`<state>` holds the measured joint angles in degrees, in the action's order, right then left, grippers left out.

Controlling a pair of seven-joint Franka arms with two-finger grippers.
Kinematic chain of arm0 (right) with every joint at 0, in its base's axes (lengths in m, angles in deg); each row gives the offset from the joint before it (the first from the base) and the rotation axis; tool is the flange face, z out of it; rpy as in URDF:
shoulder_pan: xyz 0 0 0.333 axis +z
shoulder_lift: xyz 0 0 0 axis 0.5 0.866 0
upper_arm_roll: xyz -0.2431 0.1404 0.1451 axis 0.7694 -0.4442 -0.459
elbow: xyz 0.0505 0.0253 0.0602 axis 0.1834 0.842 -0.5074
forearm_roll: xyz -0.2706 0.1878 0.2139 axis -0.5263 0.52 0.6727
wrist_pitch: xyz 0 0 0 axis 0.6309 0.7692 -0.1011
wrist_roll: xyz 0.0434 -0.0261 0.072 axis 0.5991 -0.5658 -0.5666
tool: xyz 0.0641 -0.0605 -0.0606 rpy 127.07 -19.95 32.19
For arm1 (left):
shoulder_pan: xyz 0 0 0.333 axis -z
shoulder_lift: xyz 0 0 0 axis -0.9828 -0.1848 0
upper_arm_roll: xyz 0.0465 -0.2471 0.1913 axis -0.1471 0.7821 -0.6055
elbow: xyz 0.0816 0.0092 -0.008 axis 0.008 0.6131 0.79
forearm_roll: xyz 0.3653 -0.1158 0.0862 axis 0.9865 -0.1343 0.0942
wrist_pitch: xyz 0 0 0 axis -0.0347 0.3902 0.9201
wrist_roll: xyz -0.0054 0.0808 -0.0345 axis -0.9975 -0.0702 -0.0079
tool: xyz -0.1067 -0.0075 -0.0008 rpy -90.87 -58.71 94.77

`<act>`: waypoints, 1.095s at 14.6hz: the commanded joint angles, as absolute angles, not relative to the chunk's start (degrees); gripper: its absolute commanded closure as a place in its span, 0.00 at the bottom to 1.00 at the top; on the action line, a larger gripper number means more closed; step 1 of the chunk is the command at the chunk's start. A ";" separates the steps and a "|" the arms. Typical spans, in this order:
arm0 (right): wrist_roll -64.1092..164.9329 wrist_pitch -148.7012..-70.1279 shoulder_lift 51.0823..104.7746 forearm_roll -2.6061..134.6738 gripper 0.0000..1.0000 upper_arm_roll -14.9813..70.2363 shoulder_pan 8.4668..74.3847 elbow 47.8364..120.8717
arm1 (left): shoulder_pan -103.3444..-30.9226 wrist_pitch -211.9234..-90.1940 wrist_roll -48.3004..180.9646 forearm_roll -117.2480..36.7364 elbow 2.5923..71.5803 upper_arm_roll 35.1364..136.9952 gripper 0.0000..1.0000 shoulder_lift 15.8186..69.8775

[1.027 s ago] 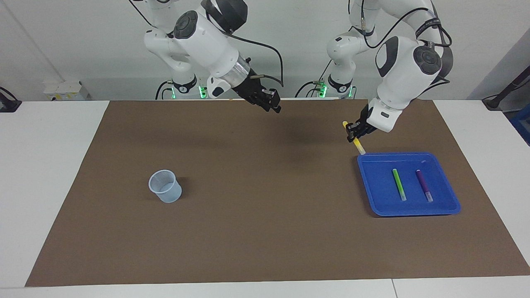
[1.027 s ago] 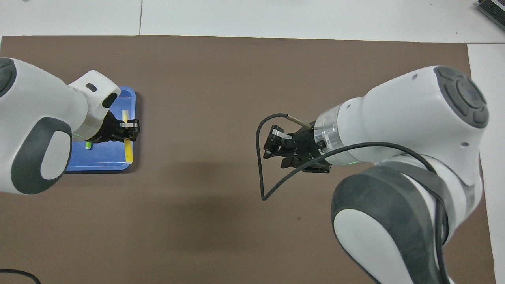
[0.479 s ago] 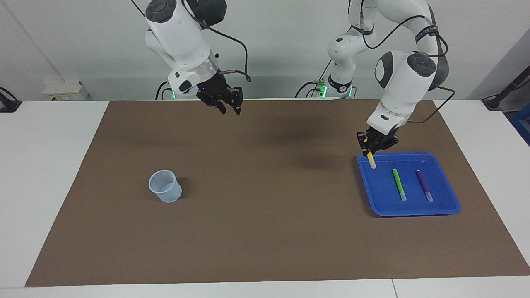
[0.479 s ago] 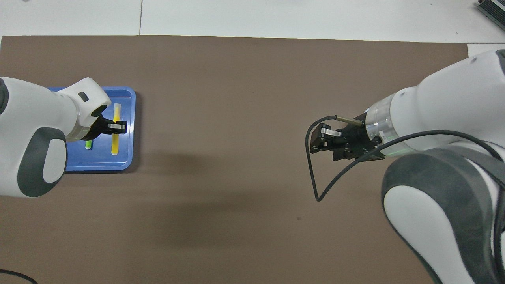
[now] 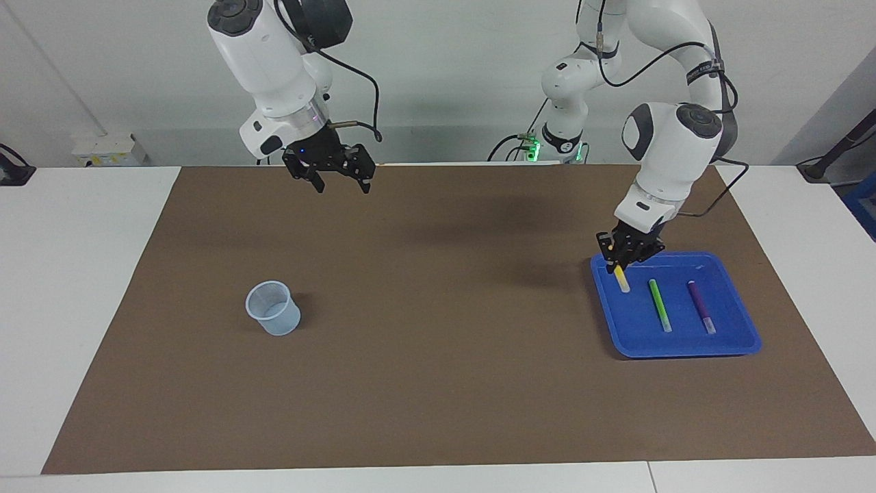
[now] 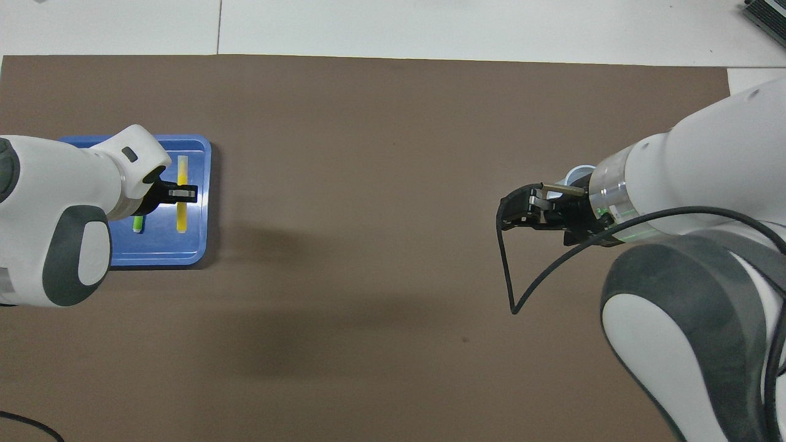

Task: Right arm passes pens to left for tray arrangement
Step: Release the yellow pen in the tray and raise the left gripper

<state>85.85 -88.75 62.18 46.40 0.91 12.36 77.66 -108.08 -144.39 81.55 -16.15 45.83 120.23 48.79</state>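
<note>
In the blue tray (image 5: 742,342) at the left arm's end of the surface (image 5: 438,383), you had two pens already lying flat: the green pen (image 5: 660,305) in the middle and the purple pen (image 5: 701,307) beside it, toward the tray's outer side. They sat roughly parallel and apart from each other, whitish tips pointing away from the robots.

Your left gripper (image 5: 624,263) was down over the tray's inner edge, clamped on the yellow pen (image 5: 621,279). The pen stuck out below the fingers, and in the overhead view it lined up alongside the green one (image 6: 137,223), just inside the rim (image 6: 206,202). I couldn't tell whether the yellow pen (image 6: 182,196) was actually touching the tray floor or a bit above it.

Your right gripper (image 5: 340,179) was up in the air over the brown mat (image 5: 438,411), near the robots' edge of it, with nothing in it and the fingers spread wide. The green light showed on its body and the cable looped off the wrist.

The little translucent cup (image 5: 273,308) stood upright on the mat toward the right arm's end, well apart from the tray. From overhead only its rim (image 6: 577,172) peeked out past the right arm.
</note>
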 commanded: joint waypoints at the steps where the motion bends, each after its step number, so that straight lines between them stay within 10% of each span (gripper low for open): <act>1: 81.20 -88.49 61.27 44.41 0.00 0.64 10.67 77.90 | -110.80 -150.91 83.18 -11.02 45.85 119.95 1.00 42.39; 16: 57.54 -88.50 61.09 35.27 0.00 29.11 25.08 77.90 | -111.08 -144.86 75.27 -5.54 42.23 116.79 1.00 33.05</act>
